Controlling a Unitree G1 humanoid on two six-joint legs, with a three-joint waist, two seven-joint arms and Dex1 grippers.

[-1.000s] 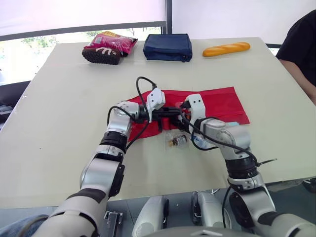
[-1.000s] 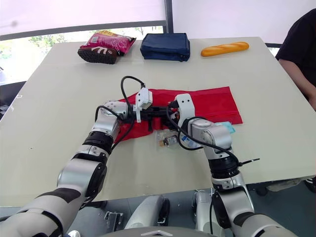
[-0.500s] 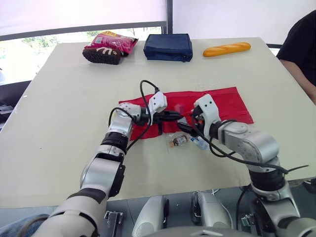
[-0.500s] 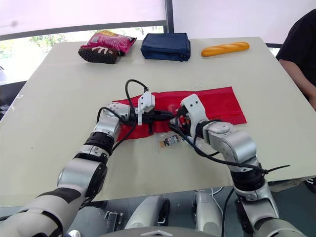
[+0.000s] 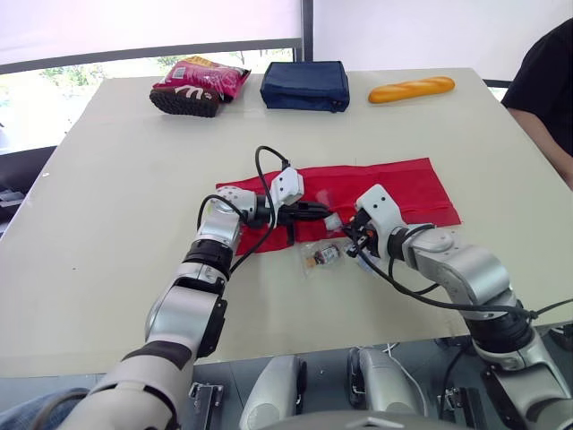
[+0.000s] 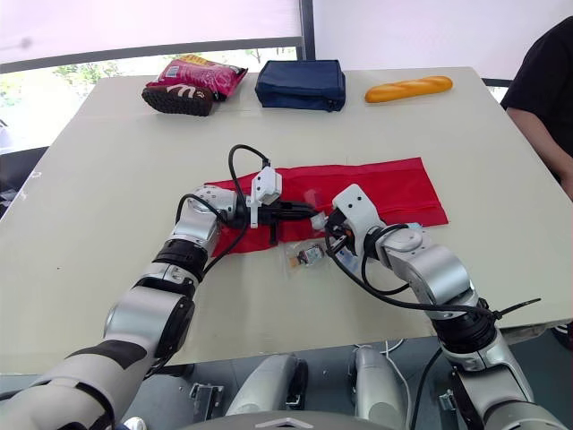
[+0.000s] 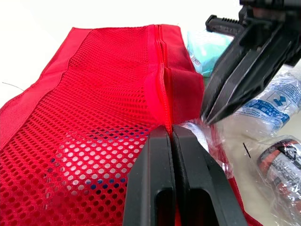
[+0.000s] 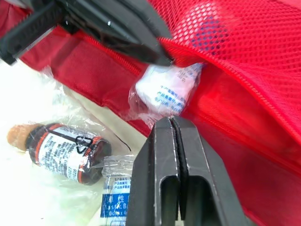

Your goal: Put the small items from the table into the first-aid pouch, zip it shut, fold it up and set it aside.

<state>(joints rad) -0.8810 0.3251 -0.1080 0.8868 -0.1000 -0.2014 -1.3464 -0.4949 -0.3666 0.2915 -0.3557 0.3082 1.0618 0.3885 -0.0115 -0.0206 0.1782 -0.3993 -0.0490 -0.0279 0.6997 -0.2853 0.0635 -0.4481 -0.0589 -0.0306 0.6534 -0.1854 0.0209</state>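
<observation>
**Both jaws closed at the near edge of the red pouch**

The first-aid pouch (image 5: 398, 186) lies unfolded and flat in the centre of the frame, a long red strip across the pale counter (image 5: 107, 233). Its mesh side faces up and its zip edge runs along the near side.

The left gripper (image 7: 170, 127) reaches in from the left. Its jaws are pressed together on the pouch's zip edge, pinching the red fabric and holding it slightly raised off the counter.

The right gripper (image 8: 171, 119) comes in from the lower right and meets the same edge just beside the left one. Its jaws are closed with no gap. Their tips touch the clear wrapper of a white packet (image 8: 164, 92), which sits at the mouth of the pouch under the lifted mesh. Whether they actually pinch the wrapper cannot be told.

Two more items lie on the counter just below the pouch:
- A small brown bottle (image 5: 324, 256) in a clear bag lies on its side.
- A blue-printed sachet (image 5: 363, 262) lies just right of it, beneath the right gripper.

A pale green packet (image 7: 203, 48) lies beside the pouch's edge beyond the right gripper.

Along the top of the frame, well apart from the pouch, sit a pink snack bag (image 5: 199, 82), a navy case (image 5: 304, 85) and a bread roll (image 5: 410, 89). A person's arm in a black sleeve (image 5: 542, 81) shows at the upper right.
</observation>
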